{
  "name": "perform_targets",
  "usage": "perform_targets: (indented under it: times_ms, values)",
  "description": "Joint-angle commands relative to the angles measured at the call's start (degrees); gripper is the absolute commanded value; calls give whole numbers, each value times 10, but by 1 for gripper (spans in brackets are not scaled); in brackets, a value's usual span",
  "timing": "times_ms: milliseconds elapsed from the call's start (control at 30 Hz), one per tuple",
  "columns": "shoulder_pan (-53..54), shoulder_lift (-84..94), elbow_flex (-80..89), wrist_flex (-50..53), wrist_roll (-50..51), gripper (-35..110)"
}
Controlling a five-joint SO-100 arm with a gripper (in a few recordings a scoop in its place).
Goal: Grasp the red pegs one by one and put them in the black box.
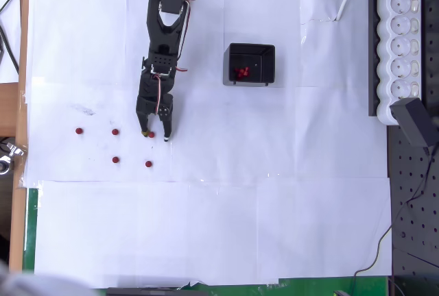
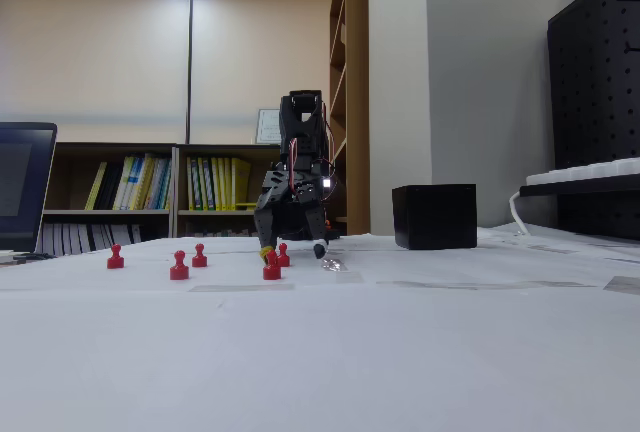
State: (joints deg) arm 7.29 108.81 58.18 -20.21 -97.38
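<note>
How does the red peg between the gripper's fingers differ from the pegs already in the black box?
The peg at the gripper stands alone on the white paper; the pegs in the black box lie bunched together. The first sits between the open fingers of the gripper; the boxed ones lie far from it. All are small and red.

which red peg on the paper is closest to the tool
The red peg between the open fingers of the tool, top right of the loose group in the overhead view; the other four stand clear of it.

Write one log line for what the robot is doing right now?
claw: open, lowered around a red peg | four other pegs loose on the paper | black box: some pegs inside
</note>
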Motion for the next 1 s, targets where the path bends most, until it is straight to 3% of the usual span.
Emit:
perform_targets:
  times_ms: [0, 267, 533, 800, 967]
  values:
    - [18, 11, 9, 1, 24, 17]
    - [18, 16, 9, -15, 108, 17]
    - [18, 18, 3, -14, 109, 17]
    - [21, 15, 0, -14, 106, 0]
    - [23, -14, -4, 33, 94, 0]
